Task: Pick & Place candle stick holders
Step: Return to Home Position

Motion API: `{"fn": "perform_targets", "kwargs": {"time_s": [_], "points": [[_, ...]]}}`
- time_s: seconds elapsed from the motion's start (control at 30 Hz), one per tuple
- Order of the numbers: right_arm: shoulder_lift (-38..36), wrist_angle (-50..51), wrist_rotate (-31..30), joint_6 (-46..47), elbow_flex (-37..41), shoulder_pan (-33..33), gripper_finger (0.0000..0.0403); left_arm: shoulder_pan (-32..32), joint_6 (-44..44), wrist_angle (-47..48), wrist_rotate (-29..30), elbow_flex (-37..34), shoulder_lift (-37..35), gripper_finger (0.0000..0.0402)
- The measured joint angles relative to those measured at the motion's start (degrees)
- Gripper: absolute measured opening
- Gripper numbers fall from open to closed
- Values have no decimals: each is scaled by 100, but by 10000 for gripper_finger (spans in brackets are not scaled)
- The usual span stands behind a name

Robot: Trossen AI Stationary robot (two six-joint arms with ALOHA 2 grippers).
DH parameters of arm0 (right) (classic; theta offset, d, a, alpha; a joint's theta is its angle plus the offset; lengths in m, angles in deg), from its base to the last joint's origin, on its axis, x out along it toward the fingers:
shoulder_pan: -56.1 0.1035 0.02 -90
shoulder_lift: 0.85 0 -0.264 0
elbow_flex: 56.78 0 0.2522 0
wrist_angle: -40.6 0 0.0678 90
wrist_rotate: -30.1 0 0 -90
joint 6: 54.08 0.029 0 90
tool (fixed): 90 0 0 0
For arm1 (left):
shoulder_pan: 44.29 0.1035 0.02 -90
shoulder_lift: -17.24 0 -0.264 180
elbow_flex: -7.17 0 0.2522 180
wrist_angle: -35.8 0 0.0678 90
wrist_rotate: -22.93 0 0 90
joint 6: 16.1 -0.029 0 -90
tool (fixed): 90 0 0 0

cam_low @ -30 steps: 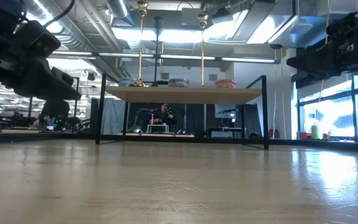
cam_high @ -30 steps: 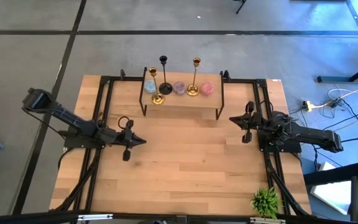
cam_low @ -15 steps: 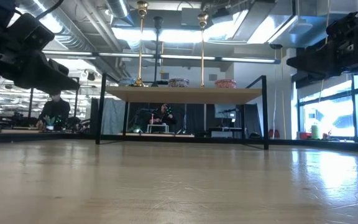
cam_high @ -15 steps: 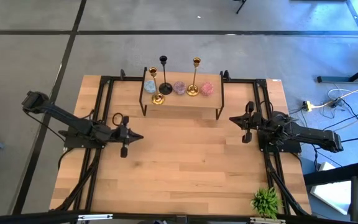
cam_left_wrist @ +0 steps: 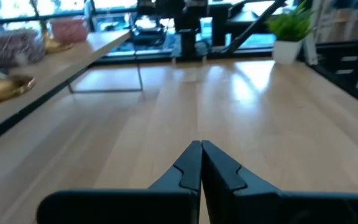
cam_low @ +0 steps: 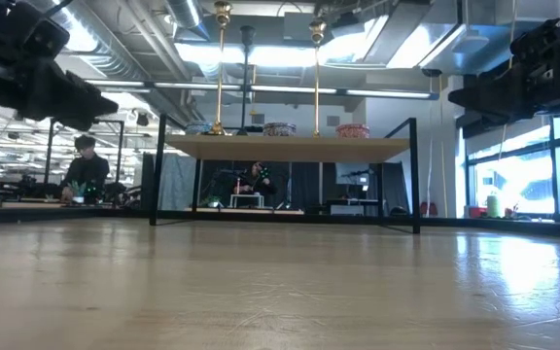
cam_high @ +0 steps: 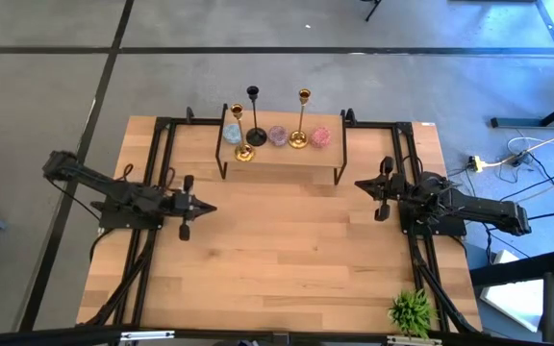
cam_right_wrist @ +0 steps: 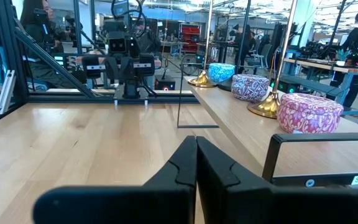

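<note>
Candle stick holders all stand on the twelve-o'clock shelf, so left tool at nine and right tool at three hang pressed together, empty.

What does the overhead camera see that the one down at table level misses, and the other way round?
Only the high view shows the small green plant at the edge of the table on the right arm's side, and both arms end to end, left claw and right claw apart above the wood. Only the low view shows the room behind: people, ceiling pipes. Both show the shelf carrying the left gold candle holder, the black candle holder, the right gold candle holder and three tins.
</note>
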Motion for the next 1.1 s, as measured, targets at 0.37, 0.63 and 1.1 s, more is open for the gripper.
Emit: {"fn": "perform_targets", "kwargs": {"time_s": [0.37,0.63,1.1], "points": [[0,0,2,0,0,1,5,928,-521,126,-1315,0,-626,1],[0,2,0,0,0,1,5,1887,-637,251,-2000,0,-797,1],[0,1,0,0,0,1,5,2608,-150,264,-2132,0,-779,1]]}}
